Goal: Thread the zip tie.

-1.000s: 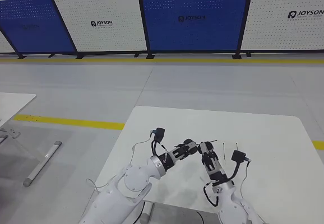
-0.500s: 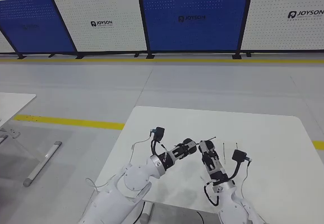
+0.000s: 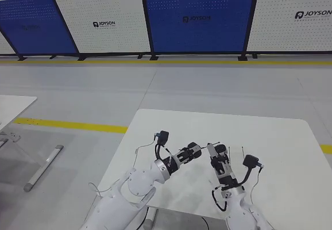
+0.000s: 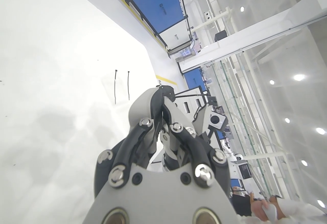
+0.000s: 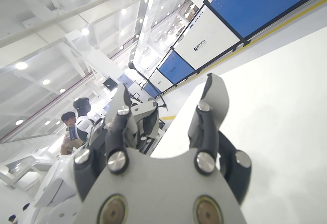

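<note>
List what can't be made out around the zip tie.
- Left wrist view: the thin black plastic zip tie's gripped stretch is hidden between the left gripper's shut fingers, and its far end blends into the background.
- Top view: that tie is too small to trace.
- Left wrist view: the heads of the two spare black zip ties on the white table are too small.

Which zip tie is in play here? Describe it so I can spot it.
Over the white table, find the left gripper, shut. The zip tie pinched in it is a thin black strap sticking out into the air, unlike the two spare zip ties lying flat side by side.
</note>
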Motion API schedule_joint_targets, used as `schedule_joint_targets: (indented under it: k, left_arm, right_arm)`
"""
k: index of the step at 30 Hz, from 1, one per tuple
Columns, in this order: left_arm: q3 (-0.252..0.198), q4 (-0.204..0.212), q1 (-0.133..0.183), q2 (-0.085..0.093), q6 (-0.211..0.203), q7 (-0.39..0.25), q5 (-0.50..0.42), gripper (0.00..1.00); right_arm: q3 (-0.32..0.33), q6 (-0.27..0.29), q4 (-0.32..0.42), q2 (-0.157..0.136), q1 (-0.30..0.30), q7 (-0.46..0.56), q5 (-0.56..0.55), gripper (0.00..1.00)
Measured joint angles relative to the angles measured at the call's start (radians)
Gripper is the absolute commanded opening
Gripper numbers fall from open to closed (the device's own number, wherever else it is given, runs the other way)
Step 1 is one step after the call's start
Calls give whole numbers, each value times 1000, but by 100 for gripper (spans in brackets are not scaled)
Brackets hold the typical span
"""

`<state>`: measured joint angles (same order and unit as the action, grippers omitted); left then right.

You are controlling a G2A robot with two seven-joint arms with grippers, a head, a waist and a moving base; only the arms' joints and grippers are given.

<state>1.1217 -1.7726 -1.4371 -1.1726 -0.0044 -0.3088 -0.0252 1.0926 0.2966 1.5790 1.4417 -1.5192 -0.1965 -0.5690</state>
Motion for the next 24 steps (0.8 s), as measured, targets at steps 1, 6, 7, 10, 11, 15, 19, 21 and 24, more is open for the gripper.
schedule_joint_targets:
  k: [1,6,7,10,11,15,19,21,24]
  left_arm:
    - [0,-1,-1,0,-1,-1,1,0]
    - [1,-7,-8,2,-6,-2,5,0]
    - [1,-8,-9,2,-7,-2,5,0]
    - [2,-9,-11,2,-9,0,3,0]
    - [2,-10,-11,2,-10,1,2,0]
    - [3,-11,-12,3,-13,3,-1,0]
    - [2,-14,-13,3,-14,2,-3,0]
    - [2,-14,-12,3,-15,2,-4,0]
    - [2,-14,-11,3,-15,0,-6,0]
  right_arm:
    - [1,0,1,0,0,-1,0,22]
    - [4,-2,4,-1,-2,-2,-2,0]
    - [4,-2,5,-1,-2,-2,-2,0]
    - [5,-1,5,-1,-3,-2,-2,0]
    - [5,0,5,-1,-3,-2,-3,0]
    - [2,6,5,-2,-4,4,-11,0]
    - [-1,7,4,-2,-1,12,-13,0]
    - [-2,8,3,-2,1,16,-16,0]
    - [-5,21,-1,-2,4,29,-1,0]
